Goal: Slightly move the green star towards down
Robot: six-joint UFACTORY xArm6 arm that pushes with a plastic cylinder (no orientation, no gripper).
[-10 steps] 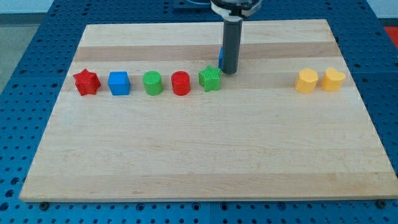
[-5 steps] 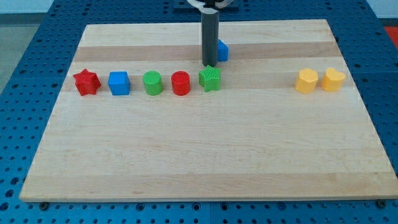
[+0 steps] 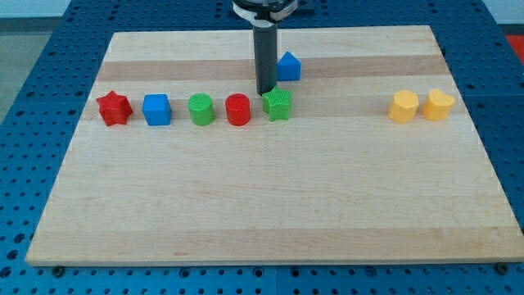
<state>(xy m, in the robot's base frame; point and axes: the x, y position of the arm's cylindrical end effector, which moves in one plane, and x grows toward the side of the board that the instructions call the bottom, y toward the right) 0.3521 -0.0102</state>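
Camera view: wooden desk [image 3: 270,205] on a blue pegboard.
Tip: my tip [image 3: 264,93] sits just above the green star's upper-left edge; contact unclear.
Hand: none, only a rod, holding nothing.
Green star [image 3: 277,104]: upper centre, right end of a row.
Row: red star [image 3: 114,108], blue cube [image 3: 156,109], green cylinder [image 3: 201,108], red cylinder [image 3: 238,109].
Upper right: two yellow blocks [image 3: 421,106].

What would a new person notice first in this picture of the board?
First, the dark rod from the view's top, my tip just above and left of the green star. Next, the row leftward: red cylinder, green cylinder, blue cube, red star.
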